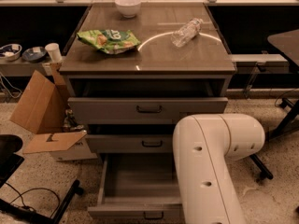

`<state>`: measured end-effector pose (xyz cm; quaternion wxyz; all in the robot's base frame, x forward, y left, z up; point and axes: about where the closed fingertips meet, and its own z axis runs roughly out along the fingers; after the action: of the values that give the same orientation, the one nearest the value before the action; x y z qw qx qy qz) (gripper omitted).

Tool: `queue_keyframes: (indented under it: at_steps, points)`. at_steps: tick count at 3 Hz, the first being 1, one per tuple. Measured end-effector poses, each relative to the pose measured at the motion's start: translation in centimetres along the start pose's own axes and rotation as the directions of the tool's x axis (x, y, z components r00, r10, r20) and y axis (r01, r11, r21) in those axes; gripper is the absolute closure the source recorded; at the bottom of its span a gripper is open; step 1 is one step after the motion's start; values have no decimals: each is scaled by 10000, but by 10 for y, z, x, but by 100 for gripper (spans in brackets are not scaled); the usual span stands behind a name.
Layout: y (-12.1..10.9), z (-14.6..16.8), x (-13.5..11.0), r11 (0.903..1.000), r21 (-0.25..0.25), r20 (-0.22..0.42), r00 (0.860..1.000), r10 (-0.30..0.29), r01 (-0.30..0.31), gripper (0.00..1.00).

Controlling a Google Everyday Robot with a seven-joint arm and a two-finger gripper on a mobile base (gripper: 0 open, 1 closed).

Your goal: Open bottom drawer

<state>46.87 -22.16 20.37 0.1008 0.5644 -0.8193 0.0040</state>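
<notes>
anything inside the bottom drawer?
The bottom drawer shows only bare grey floor where visible; the white arm covers its right side. The gripper is out of view; the arm leaves the frame's bottom edge.

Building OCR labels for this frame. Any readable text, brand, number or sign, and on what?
green chip bag: white logo, too blurred to read.
plastic bottle: label unreadable.
cardboard box: dark mark on the flap, maybe "7", not certain.
bottom drawer: no text visible.
No text on the gripper can be checked, since it is out of view; only the white arm shows at lower right.
</notes>
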Motion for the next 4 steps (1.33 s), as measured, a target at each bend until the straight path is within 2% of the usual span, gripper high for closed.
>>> queue_keyframes:
  at_steps: [1, 3, 4]
  points:
    - [0, 0, 0, 10000, -1, 0, 10000, 0, 0, 0]
    - [4, 4, 3, 9998, -175, 106, 9999, 0, 2, 0]
    - [53, 28, 19, 9930, -1183, 202, 9998, -14, 38, 18]
